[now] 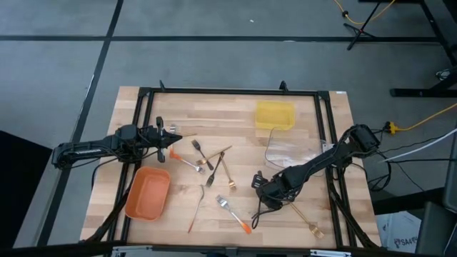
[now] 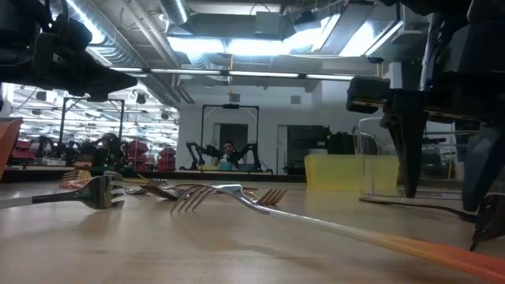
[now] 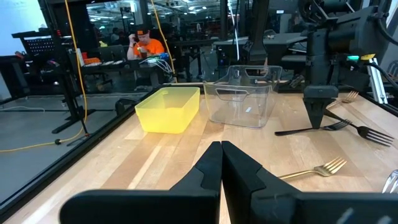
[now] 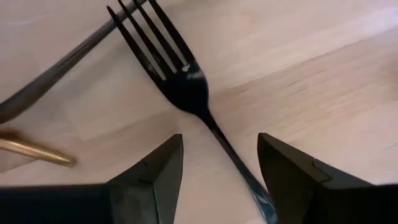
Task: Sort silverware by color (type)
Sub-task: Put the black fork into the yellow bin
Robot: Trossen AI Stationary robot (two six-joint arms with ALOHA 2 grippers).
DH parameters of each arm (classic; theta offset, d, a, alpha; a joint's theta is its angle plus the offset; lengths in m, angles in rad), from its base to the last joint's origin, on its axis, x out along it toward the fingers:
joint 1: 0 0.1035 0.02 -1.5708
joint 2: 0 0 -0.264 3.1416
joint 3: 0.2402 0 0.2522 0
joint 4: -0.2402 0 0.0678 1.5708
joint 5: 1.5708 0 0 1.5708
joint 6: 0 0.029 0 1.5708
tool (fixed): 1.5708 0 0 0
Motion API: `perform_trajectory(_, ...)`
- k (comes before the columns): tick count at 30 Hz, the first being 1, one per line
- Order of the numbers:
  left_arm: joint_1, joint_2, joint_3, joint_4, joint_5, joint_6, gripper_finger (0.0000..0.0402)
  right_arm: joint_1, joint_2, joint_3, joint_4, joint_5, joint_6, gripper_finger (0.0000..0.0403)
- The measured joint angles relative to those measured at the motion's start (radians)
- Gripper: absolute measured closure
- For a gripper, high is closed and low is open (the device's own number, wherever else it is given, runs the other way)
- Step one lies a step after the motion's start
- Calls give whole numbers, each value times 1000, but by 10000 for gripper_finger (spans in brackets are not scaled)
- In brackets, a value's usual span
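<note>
Silverware: a black fork lies flat on the worktop, its handle running between the right gripper's wide-spread fingers, which grip nothing. The left gripper's fingers are pressed together, empty, above the worktop's left side.

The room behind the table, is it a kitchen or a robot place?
Probably a robot lab or workshop, not a kitchen. Behind the wooden table another pair of robot arms stands on a frame, a person sits at a cluttered bench, and yellow cables hang down.
</note>
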Motion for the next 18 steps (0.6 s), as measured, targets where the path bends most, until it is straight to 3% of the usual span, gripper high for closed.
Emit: perform_trajectory(18,0,0,0,0,0,0,401,-1,38,2,3,-27,0,211)
